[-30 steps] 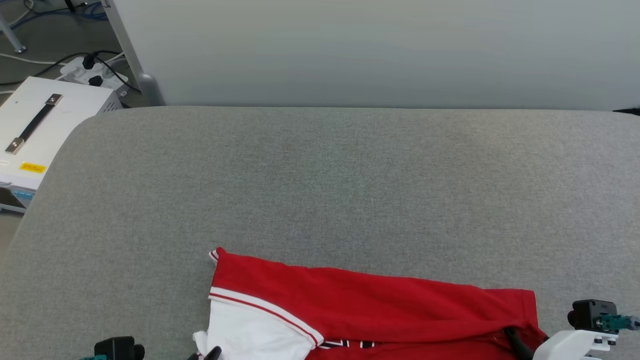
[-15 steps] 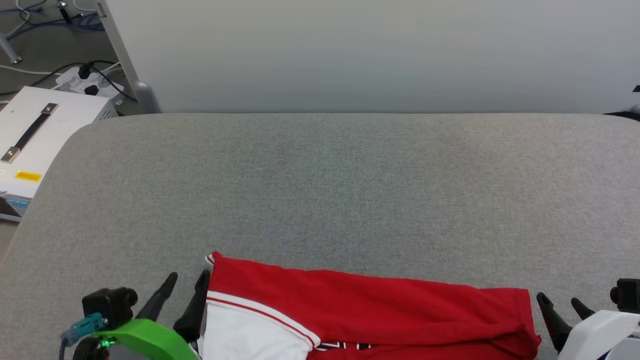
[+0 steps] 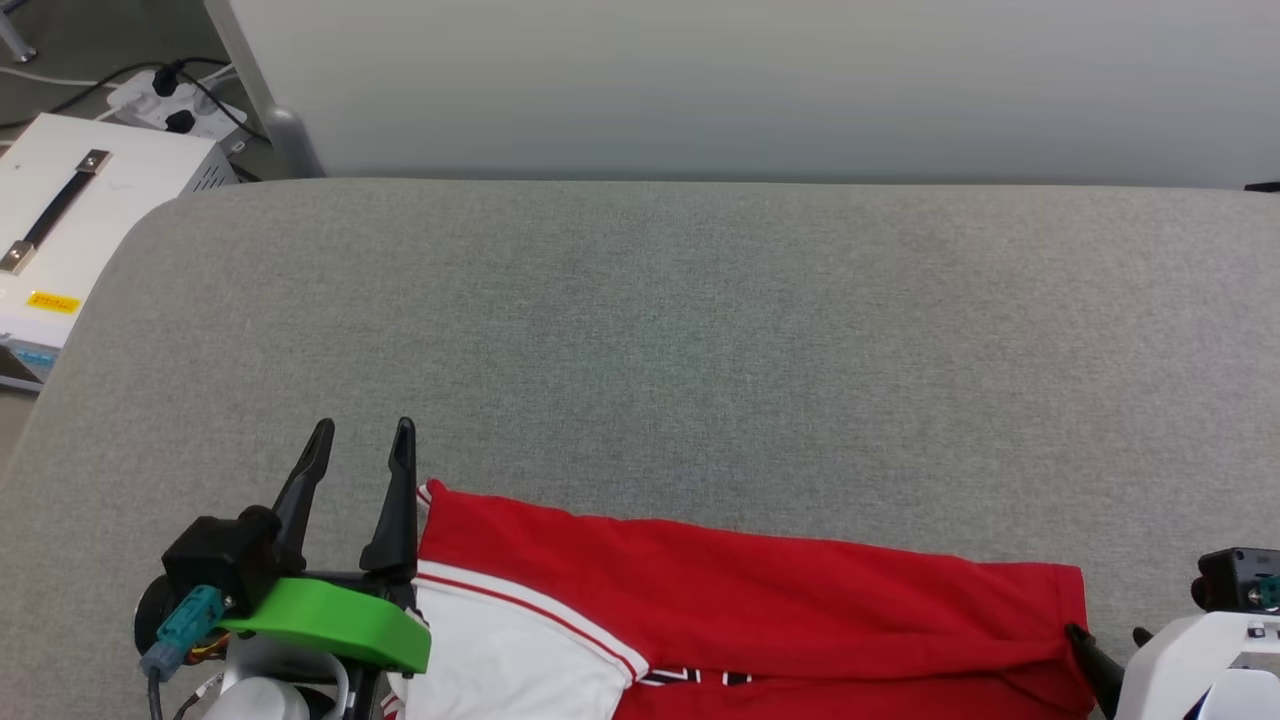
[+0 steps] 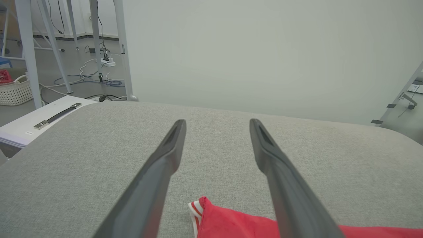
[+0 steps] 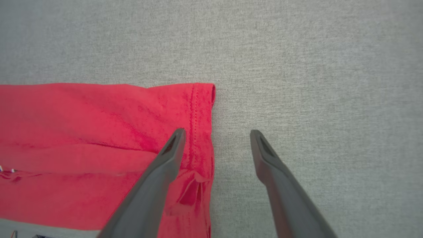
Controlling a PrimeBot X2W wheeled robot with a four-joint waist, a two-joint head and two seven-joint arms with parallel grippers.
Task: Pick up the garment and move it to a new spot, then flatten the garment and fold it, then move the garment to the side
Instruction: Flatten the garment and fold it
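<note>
garment (image 3: 760, 600): seen folded on the near part of the grey desk (image 3: 640, 330), white sleeve at its left end, red hem at its right | left pincer (image 3: 362, 428): held apart, nothing gripped, just beside the sleeve-end corner | right pincer (image 5: 217, 132): held apart, nothing gripped, hem edge seen between its fingers

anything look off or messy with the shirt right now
Only slightly: the garment has a small bunched pucker at its hem by the right tool, and long creases run across the red cloth. No damage shows.
</note>
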